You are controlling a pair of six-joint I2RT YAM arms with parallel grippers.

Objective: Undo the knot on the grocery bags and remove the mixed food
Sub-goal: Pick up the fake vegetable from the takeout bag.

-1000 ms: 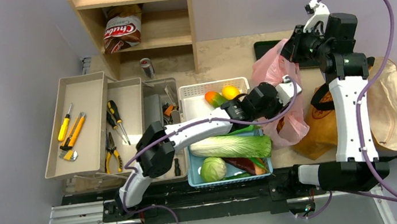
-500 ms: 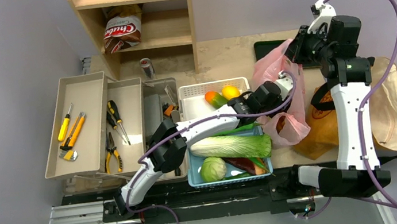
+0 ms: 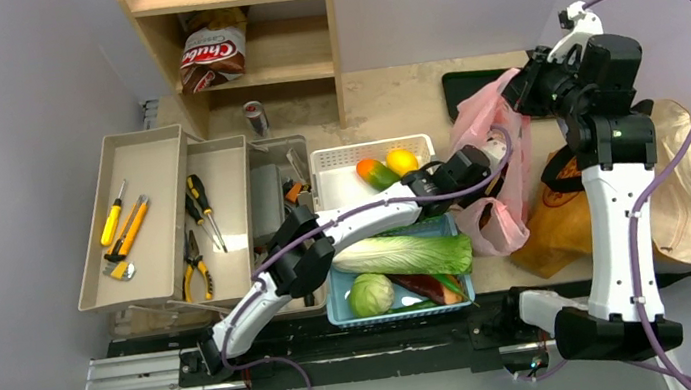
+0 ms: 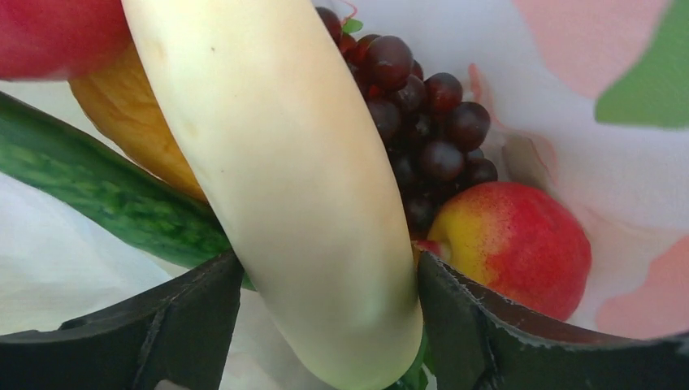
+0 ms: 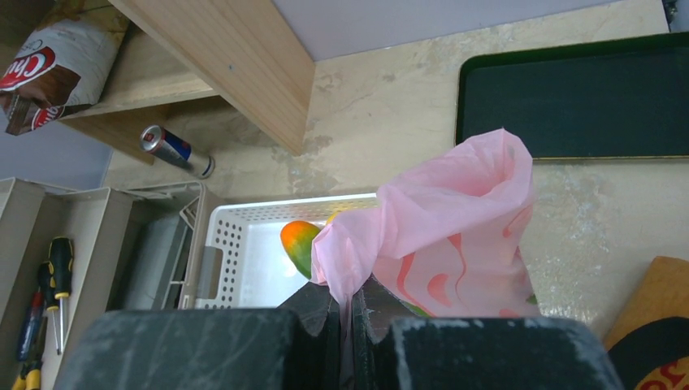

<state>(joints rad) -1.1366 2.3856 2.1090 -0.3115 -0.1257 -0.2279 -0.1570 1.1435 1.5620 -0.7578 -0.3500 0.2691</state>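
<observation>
At the left of the beige surface (image 3: pixel 391 108) sit grey trays (image 3: pixel 133 183) of hand tools, then a white perforated basket (image 3: pixel 333 171) and, nearer the arms, a blue basket (image 3: pixel 340 302) holding a leafy napa cabbage (image 3: pixel 405 253). Just right of these baskets stands the thin translucent pink plastic bag (image 3: pixel 497 185), its mouth open. The left tool (image 4: pixel 325 284) reaches into it, its fingers spread wide astride a long white daikon (image 4: pixel 284 179) that fills the gap between them; whether they press on it cannot be told. Under the daikon lie a long green cucumber (image 4: pixel 106 199) and an orange (image 4: pixel 138 138), with a bunch of dark grapes (image 4: pixel 422 122) and a red-and-yellow apple (image 4: pixel 512 244) to its right. The right tool (image 5: pixel 349 313) is closed tight on the bag's far rim, pinching a fold of pink plastic and holding it raised above the surface. Right of the pink bag, touching it, lies the brown paper bag (image 3: pixel 556 213), and beyond that a plain beige cloth tote (image 3: pixel 677 177).
</observation>
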